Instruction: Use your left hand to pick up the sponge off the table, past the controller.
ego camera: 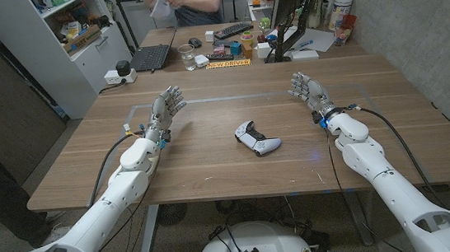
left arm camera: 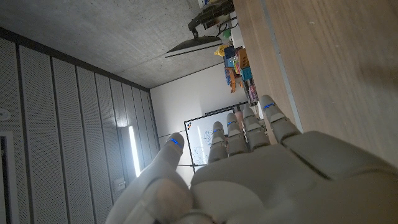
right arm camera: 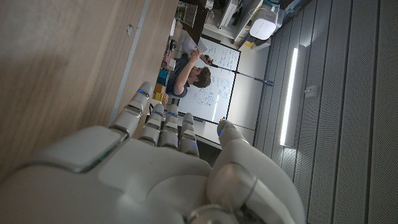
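A white and black game controller [ego camera: 257, 138] lies on the wooden table [ego camera: 230, 175], a little right of the middle. My left hand [ego camera: 166, 111] is above the table to the controller's left and slightly farther back, with its fingers apart and holding nothing. My right hand [ego camera: 310, 93] is to the controller's right, also with spread fingers and nothing in it. The left wrist view looks over the palm of my left hand [left arm camera: 261, 168] along the wood [left arm camera: 336, 62]. The right wrist view shows my right hand [right arm camera: 143, 168] with its fingers extended.
At the table's far edge are a laptop [ego camera: 150, 57], a glass [ego camera: 189, 57], a keyboard [ego camera: 233, 31], a monitor [ego camera: 292, 4] and small items. A person [ego camera: 188, 1] sits behind them. A cabinet [ego camera: 6, 89] stands to the left. Thin tape lines [ego camera: 206, 101] mark the wood.
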Action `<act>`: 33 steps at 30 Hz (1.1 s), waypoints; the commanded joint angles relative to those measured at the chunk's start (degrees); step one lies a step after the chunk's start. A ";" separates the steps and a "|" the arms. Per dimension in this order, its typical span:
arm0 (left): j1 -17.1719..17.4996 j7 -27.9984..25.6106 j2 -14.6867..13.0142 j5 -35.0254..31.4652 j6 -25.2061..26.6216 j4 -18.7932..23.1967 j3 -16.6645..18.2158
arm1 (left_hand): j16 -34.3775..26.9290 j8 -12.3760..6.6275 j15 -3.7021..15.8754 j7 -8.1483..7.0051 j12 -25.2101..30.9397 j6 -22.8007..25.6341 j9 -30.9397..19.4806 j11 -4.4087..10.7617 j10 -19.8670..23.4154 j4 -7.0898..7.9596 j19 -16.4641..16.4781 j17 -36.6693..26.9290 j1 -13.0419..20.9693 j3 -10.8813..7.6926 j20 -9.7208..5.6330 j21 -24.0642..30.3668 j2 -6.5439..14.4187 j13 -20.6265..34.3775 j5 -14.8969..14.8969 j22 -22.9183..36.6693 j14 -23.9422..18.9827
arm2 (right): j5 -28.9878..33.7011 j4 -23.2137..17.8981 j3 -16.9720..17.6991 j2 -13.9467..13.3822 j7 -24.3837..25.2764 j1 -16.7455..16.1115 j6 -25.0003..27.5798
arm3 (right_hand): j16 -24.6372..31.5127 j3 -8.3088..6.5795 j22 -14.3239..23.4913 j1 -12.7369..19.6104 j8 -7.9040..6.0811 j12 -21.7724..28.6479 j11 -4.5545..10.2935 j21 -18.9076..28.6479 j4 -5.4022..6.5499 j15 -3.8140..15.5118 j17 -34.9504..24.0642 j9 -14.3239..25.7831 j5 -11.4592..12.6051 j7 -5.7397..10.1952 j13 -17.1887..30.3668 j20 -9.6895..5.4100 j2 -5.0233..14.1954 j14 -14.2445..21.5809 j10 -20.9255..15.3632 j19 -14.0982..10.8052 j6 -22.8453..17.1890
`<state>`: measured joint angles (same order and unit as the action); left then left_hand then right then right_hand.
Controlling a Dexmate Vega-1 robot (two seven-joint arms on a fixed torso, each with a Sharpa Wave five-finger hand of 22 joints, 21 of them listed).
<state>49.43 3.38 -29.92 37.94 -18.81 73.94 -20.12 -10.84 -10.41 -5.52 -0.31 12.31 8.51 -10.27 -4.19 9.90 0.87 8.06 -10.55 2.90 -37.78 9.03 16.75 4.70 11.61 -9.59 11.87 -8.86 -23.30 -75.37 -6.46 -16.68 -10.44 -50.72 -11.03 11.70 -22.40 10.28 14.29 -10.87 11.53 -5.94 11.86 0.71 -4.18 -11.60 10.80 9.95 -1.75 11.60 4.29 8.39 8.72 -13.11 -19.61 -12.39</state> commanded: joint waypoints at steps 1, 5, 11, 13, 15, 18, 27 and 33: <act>3.85 -1.05 -4.21 -1.04 0.32 5.63 1.50 | -0.29 -0.32 -0.20 -0.12 0.19 0.33 -0.15 0.14 0.46 0.01 -0.14 -0.22 0.25 -0.39 0.68 0.28 0.90 0.11 -0.44 0.18 -0.48 | 5.68 -0.37 4.77 4.45 -3.60 -0.51 1.89 | 0.40 -0.40 0.15 0.32 -0.36 0.21 -0.05 0.37 -0.28 -0.12 -0.26 0.19 0.27 -0.21 0.24 0.09 -0.07 0.45 -0.12 -0.43 -0.40; 5.51 -1.69 -5.88 -1.60 0.13 7.65 2.31 | -0.27 -0.26 -0.25 -0.36 0.10 0.14 -0.14 0.20 0.24 -0.21 -0.15 -0.18 0.38 -0.38 0.75 0.27 0.70 0.10 -0.47 0.18 -0.49 | 6.56 -0.70 5.51 5.18 -4.08 -0.85 2.02 | 0.43 -0.40 0.15 0.33 -0.35 0.23 0.05 0.36 -0.34 -0.17 -0.25 0.19 0.27 -0.22 0.24 0.10 -0.08 0.51 -0.17 -0.42 -0.39; 9.01 -5.11 -9.95 -6.25 -0.47 12.61 3.59 | -0.25 -0.30 -0.31 -0.53 0.15 0.21 -0.13 0.23 0.38 -0.55 -0.16 -0.13 0.61 -0.38 0.77 0.25 0.46 0.10 -0.50 0.17 -0.51 | 7.54 -1.62 6.22 5.89 -4.51 -1.57 2.78 | 0.42 -0.38 0.15 0.26 -0.35 0.22 0.01 0.34 -0.35 -0.07 -0.28 0.19 0.26 -0.21 0.24 0.09 -0.07 0.45 -0.16 -0.42 -0.37; 9.57 -5.44 -10.48 -6.82 -0.56 13.30 3.85 | -0.25 -0.32 -0.36 -0.53 0.17 0.23 -0.13 0.27 0.44 -0.71 -0.20 -0.12 0.74 -0.40 0.84 0.22 0.36 0.09 -0.52 0.16 -0.51 | 7.70 -1.72 6.43 6.17 -4.62 -1.65 2.88 | 0.41 -0.40 0.15 0.27 -0.36 0.23 -0.03 0.34 -0.38 -0.08 -0.27 0.19 0.27 -0.21 0.24 0.08 -0.07 0.45 -0.18 -0.43 -0.39; 11.04 -6.38 -11.28 -7.63 -1.18 14.84 4.60 | -0.21 -0.38 -0.35 -0.58 0.20 0.33 -0.13 0.37 0.51 -0.94 -0.31 -0.10 0.91 -0.42 0.90 0.17 0.24 0.09 -0.55 0.15 -0.45 | 7.95 -1.95 6.50 6.33 -4.83 -1.81 2.85 | 0.41 -0.39 0.15 0.25 -0.35 0.23 -0.02 0.34 -0.37 -0.04 -0.28 0.19 0.26 -0.20 0.24 0.09 -0.07 0.45 -0.17 -0.43 -0.39; 12.50 -7.61 -12.41 -9.23 -1.50 16.51 5.36 | -0.16 -0.47 -0.44 -0.62 0.22 0.51 -0.13 0.48 0.56 -1.28 -0.37 -0.08 1.16 -0.47 0.93 0.12 0.07 0.09 -0.57 0.13 -0.34 | 8.12 -2.19 6.70 6.59 -5.05 -1.95 2.86 | 0.40 -0.40 0.15 0.27 -0.35 0.22 0.10 0.33 -0.42 -0.06 -0.27 0.19 0.27 -0.21 0.24 0.08 -0.08 0.44 -0.16 -0.43 -0.37; 17.80 -11.24 -15.73 -14.58 -3.65 21.79 9.02 | 0.05 -0.52 -0.49 -0.54 0.14 0.54 -0.14 0.45 0.39 -2.20 -0.57 -0.03 1.90 -0.62 0.89 -0.01 -0.27 0.09 -0.64 0.09 0.24 | 8.33 -2.65 7.05 7.05 -5.66 -2.27 2.84 | 0.40 -0.40 0.15 0.27 -0.34 0.22 0.15 0.32 -0.50 -0.02 -0.27 0.19 0.26 -0.18 0.24 0.06 -0.09 0.45 -0.15 -0.42 -0.34; 21.79 -12.98 -17.27 -17.64 -5.58 24.99 12.37 | 0.11 -0.49 -0.44 -0.66 0.05 0.36 -0.14 0.54 0.14 -2.90 -0.81 -0.01 2.48 -0.76 0.93 -0.14 -0.45 0.08 -0.70 0.06 0.50 | 8.70 -3.04 7.07 7.22 -5.53 -2.52 2.89 | 0.40 -0.41 0.15 0.24 -0.35 0.23 0.14 0.31 -0.55 -0.03 -0.26 0.19 0.26 -0.17 0.24 0.09 -0.09 0.45 -0.18 -0.44 -0.37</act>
<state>63.79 -5.84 -43.17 26.06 -21.61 92.06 -13.24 -10.83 -10.63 -5.73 -0.62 12.31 8.82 -10.26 -3.98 10.10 -1.51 7.34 -10.39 4.78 -38.39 9.74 16.75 4.29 11.60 -9.99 11.85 -8.63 -15.34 -77.70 0.20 -10.05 -15.49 -52.75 -8.32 11.69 -22.63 10.27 14.29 -10.87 11.53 -5.93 11.86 0.48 -4.17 -11.59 10.79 9.95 -1.75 11.58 4.29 8.39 8.71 -13.10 -19.60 -12.38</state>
